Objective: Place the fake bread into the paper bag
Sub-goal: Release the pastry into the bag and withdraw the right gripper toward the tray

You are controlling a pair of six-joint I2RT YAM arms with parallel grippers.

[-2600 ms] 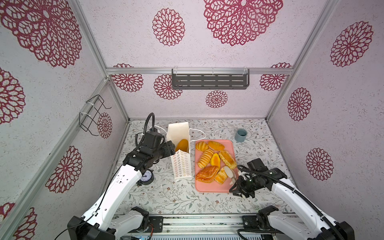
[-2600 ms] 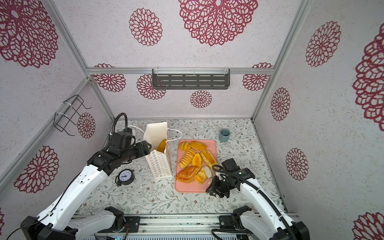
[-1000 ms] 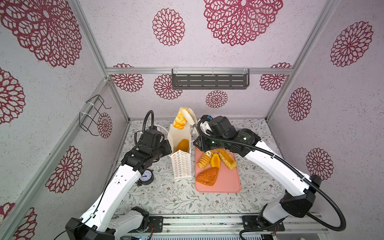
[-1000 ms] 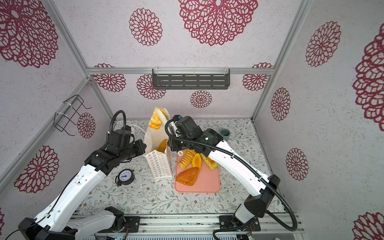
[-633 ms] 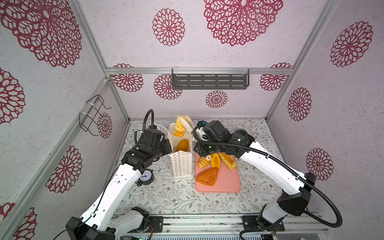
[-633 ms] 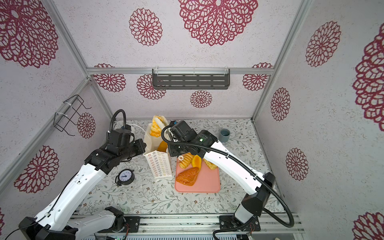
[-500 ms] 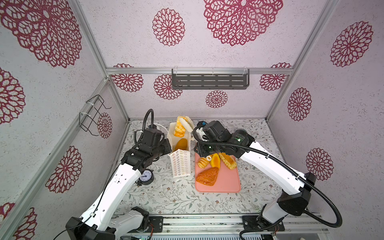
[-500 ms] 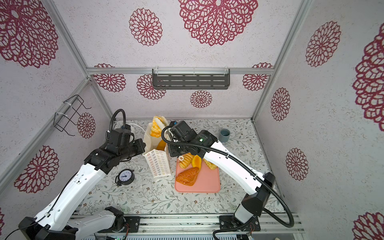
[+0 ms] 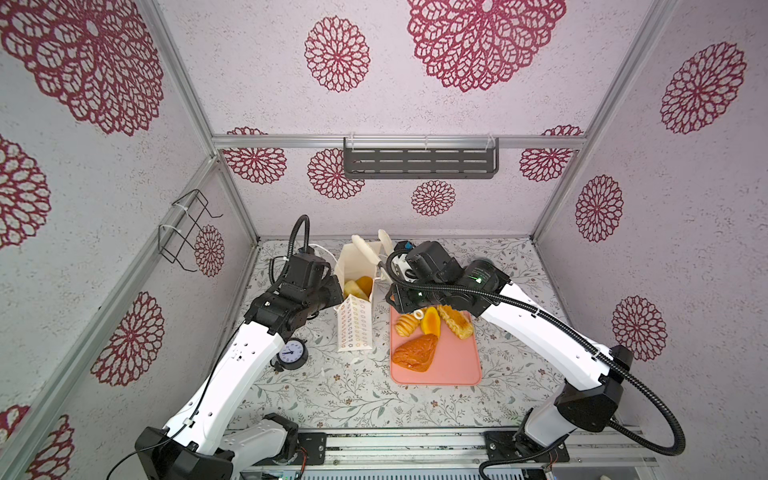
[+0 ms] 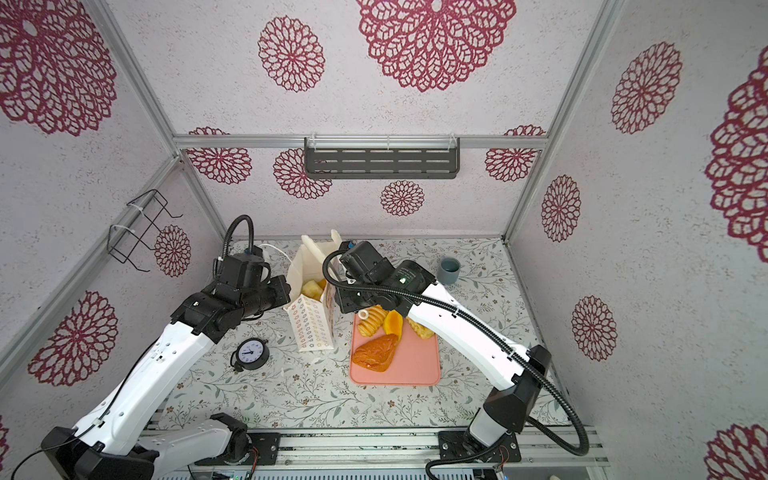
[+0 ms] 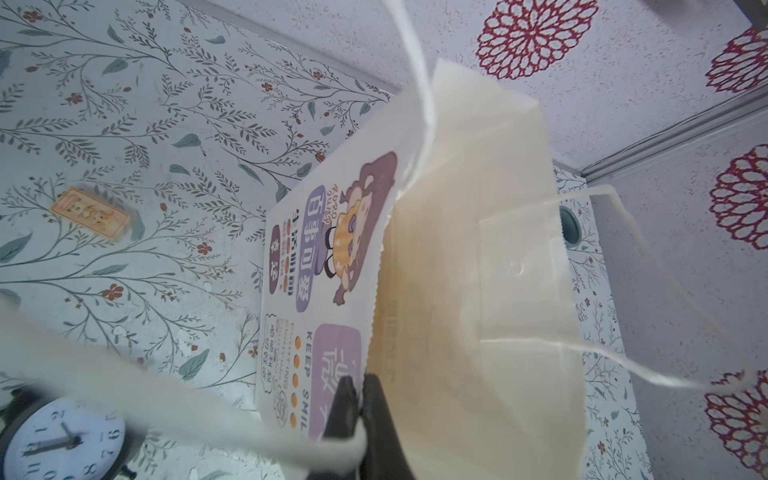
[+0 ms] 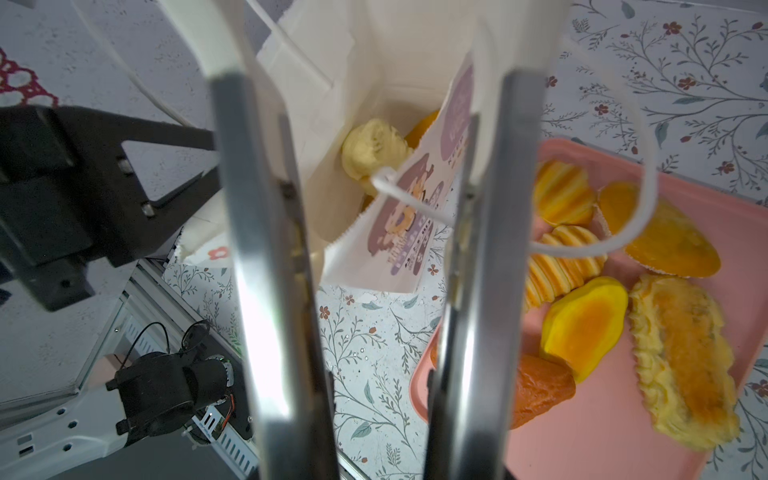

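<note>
Half a second back the right gripper [image 12: 365,37] held a pale roll [image 12: 374,153] over the paper bag [image 9: 355,328]. Now its two fingers [image 12: 257,249] stand apart with nothing between them. That roll lies inside the bag, touching one orange bun [image 9: 365,284] at its 2 o'clock in a top view, so two breads show in the bag.

The left gripper [image 11: 361,409] is clenched on the bag's rim, with one finger on the printed side and one inside.

Just at the bag's 3 o'clock lies one pink tray [image 9: 457,370]. The right wrist view shows six breads on it, as far as I can count:
- one ridged bun [image 12: 561,195]
- one striped roll [image 12: 557,270]
- one yellow bun
- one oval bun [image 12: 582,328]
- one flaky pastry [image 12: 685,365]
- one brown pastry [image 12: 536,390]

Both top views show only four, as the right arm [image 9: 519,307] covers the rest.

One alarm clock [image 9: 293,353] stands at the bag's 8 o'clock. One grey cup [image 10: 449,270] stands at the tray's 1 o'clock.
</note>
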